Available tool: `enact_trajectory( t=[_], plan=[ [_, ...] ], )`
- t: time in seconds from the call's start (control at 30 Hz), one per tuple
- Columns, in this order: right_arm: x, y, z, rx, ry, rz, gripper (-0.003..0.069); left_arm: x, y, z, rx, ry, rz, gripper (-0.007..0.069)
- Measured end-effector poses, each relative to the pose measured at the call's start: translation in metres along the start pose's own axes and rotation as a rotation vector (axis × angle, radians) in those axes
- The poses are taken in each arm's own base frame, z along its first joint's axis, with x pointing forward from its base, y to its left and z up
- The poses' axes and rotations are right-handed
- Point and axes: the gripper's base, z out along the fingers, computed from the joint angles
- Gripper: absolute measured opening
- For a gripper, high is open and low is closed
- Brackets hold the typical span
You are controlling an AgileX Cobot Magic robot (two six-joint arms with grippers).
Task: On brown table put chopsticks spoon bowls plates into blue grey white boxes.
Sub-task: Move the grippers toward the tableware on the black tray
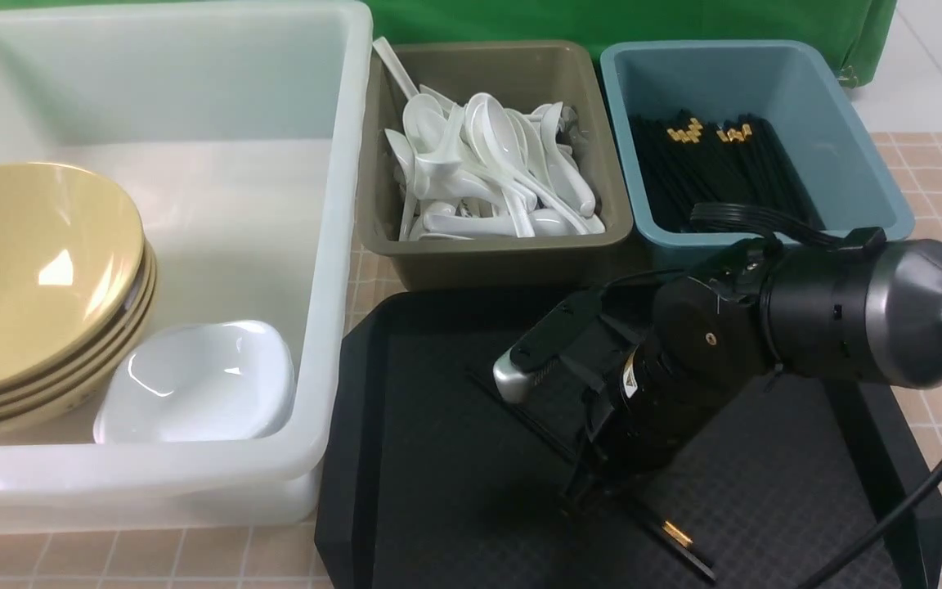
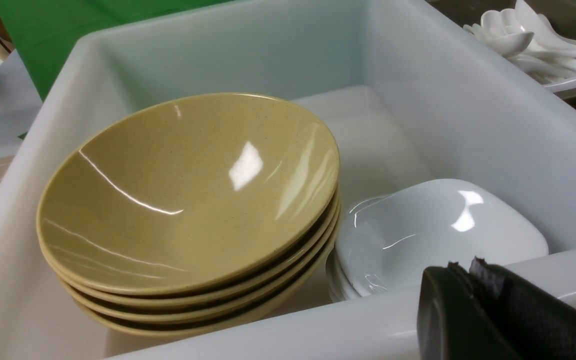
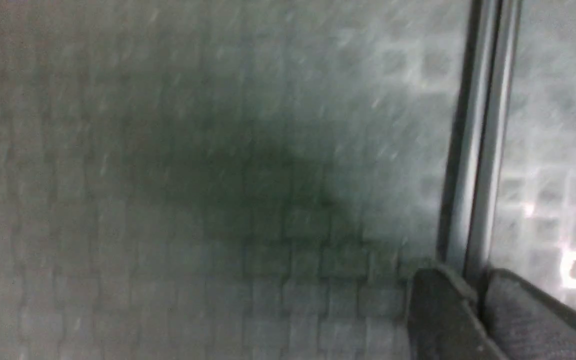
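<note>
**Pinching chopsticks on the tray**

Gripping a pair of chopsticks [image 3: 478,150] between the fingers [image 3: 438,310] of the right gripper [image 3: 474,285], with the jaws drawn in to a slim gap just wide enough for the two sticks. Pressing a pad against each side of the pair, as far as the blurred right wrist view is showing. Holding them low against the black tray [image 1: 405,458], gold-banded end pointing toward the robot's side; not showing whether lifted clear or touching the textured surface. Angling down from the right over the middle of the tray and hiding the middle of the sticks under the wrist.

Standing just behind the tray: the blue box [image 1: 863,188], carrying a heap of stored chopsticks [image 1: 716,172], and beside it the grey box [image 1: 487,262], carrying plain white spoons [image 1: 487,172]. Sitting to the left of both, on the brown table [image 1: 929,164]: the white box [image 1: 332,245], containing four stacked bowls [image 1: 21,270] with stacked plates [image 1: 201,380] just beside them.

Hovering the left gripper [image 2: 468,267] above the near rim of the white box, fingers pressed together, gripping nothing.
</note>
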Motion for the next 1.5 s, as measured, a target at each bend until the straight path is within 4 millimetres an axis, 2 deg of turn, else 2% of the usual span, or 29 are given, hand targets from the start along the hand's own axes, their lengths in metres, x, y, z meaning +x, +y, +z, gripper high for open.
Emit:
enact_trajectory(
  t=[0.1,0.17,0.2,0.23,0.37,0.5,0.6,0.77,0.87,1.0,1.07,1.2,1.3,1.4,1.47,1.5],
  plan=[
    [0.000,0.001,-0.022,0.005,-0.044,-0.005,0.0050,0.000,0.000,0.000,0.000,0.000,0.000,0.0001],
    [0.000,0.002,-0.034,0.010,-0.077,-0.008,0.0042,0.000,0.000,0.000,0.000,0.000,0.000,0.0001],
    [0.000,0.002,-0.053,0.023,-0.132,-0.019,0.0040,0.000,0.000,0.000,0.000,0.000,0.000,0.0001],
    [0.000,0.002,-0.064,0.031,-0.162,-0.026,0.0039,0.000,0.000,0.000,0.000,0.000,0.000,0.0001],
    [0.002,0.003,-0.091,0.052,-0.246,-0.052,0.0040,0.000,0.000,0.000,0.000,0.000,0.000,0.0001],
    [0.004,0.002,-0.089,0.048,-0.214,-0.050,0.0042,0.000,0.000,0.000,0.000,0.000,0.000,0.0001],
    [0.008,-0.001,-0.070,0.033,-0.107,-0.039,0.0067,0.000,0.000,0.000,0.000,0.000,0.000,0.0001],
    [0.009,-0.005,-0.027,0.012,0.035,-0.031,0.0169,0.000,0.000,0.000,0.000,0.000,0.000,0.0001],
    [0.010,-0.006,-0.009,0.005,0.078,-0.034,0.0188,0.000,0.000,0.000,0.000,0.000,-0.001,0.0001],
    [0.008,-0.006,-0.003,0.002,0.086,-0.052,0.0182,0.000,0.000,0.000,0.000,0.000,-0.001,0.0001],
    [0.009,-0.006,-0.002,-0.003,0.088,-0.049,0.0132,0.000,0.000,0.000,0.000,0.000,-0.001,0.0001],
    [0.008,-0.006,-0.006,0.000,0.078,-0.074,0.0041,0.000,0.000,0.000,0.000,0.000,-0.001,0.0001],
    [0.009,-0.006,-0.013,0.006,0.063,-0.080,0.0036,0.000,0.000,0.000,0.000,0.000,-0.001,0.0001],
    [0.008,-0.004,-0.045,0.025,-0.026,-0.088,0.0036,0.000,0.000,0.000,0.000,0.000,-0.001,0.0001],
    [0.009,-0.003,-0.077,0.049,-0.126,-0.106,0.0036,0.000,0.000,0.000,0.000,0.000,-0.001,0.0001],
    [0.009,-0.003,-0.080,0.053,-0.136,-0.111,0.0036,0.000,0.000,0.000,0.000,0.000,-0.001,0.0001]
  ],
)
